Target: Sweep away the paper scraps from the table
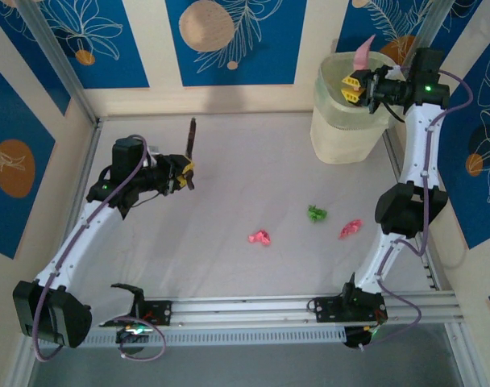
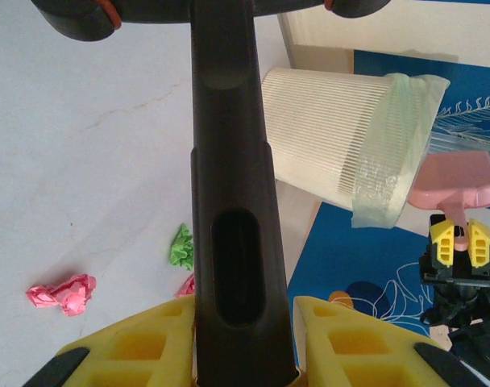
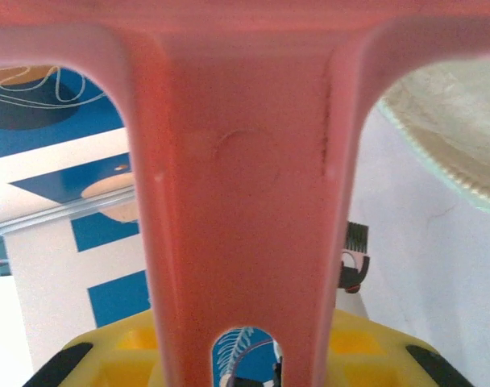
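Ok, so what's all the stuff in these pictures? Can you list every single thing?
paper scraps: three, two pink and one green, on the table in front of the bin
bin: one, cream with ribbed sides, back right corner of the table
brush: one, black, held up over the left side of the table
dustpan: one, pink, held up over the bin
table: one, white, metal rails round its edge
walls: blue and cream with leaf patterns, behind and beside the table
left gripper: one, yellow fingers, shut on the brush
right gripper: one, yellow fingers, shut on the dustpan
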Available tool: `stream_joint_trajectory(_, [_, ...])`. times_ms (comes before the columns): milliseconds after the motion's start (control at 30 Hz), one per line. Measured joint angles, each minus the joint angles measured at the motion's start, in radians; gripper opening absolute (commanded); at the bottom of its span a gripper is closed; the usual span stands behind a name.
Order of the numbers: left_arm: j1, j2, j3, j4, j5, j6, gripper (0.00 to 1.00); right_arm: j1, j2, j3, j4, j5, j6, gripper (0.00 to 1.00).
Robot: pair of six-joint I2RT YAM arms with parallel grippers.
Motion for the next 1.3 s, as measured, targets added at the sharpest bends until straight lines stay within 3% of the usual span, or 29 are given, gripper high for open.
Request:
stream_joint_trajectory(633, [-0.063, 0.083, 0.108, -0.001, -0.084, 0.018, 0.0, -0.015, -0.061, -0.115, 0.237, -0.113, 0.27, 0.04])
stream_joint_trajectory(767, [-0.086, 0.087, 0.136, -0.007, -0.11, 0.029, 0.0, -0.016, -0.059, -0.08, 0.188, -0.104, 0.238, 0.03])
stream_joint_trajectory(933, [-0.093, 0.08, 0.151, -0.06, -0.14, 0.067, 0.0, 0.01, -0.086, -0.023, 0.078, -0.031, 0.091, 0.03])
stream_joint_trajectory(1067, [-0.093, 0.084, 0.301, -0.317, -0.211, 0.185, 0.0, 0.151, -0.136, -0.024, -0.043, 0.094, -0.096, 0.03])
stream_joint_trajectory(1167, [-0.087, 0.08, 0.41, -0.45, -0.257, 0.272, 0.0, 0.329, -0.184, -0.079, -0.114, 0.214, -0.249, 0.03])
stream_joint_trajectory(1300, [-0.084, 0.06, 0.421, -0.581, -0.288, 0.35, 0.0, 0.566, -0.217, -0.174, -0.212, 0.446, -0.439, 0.04])
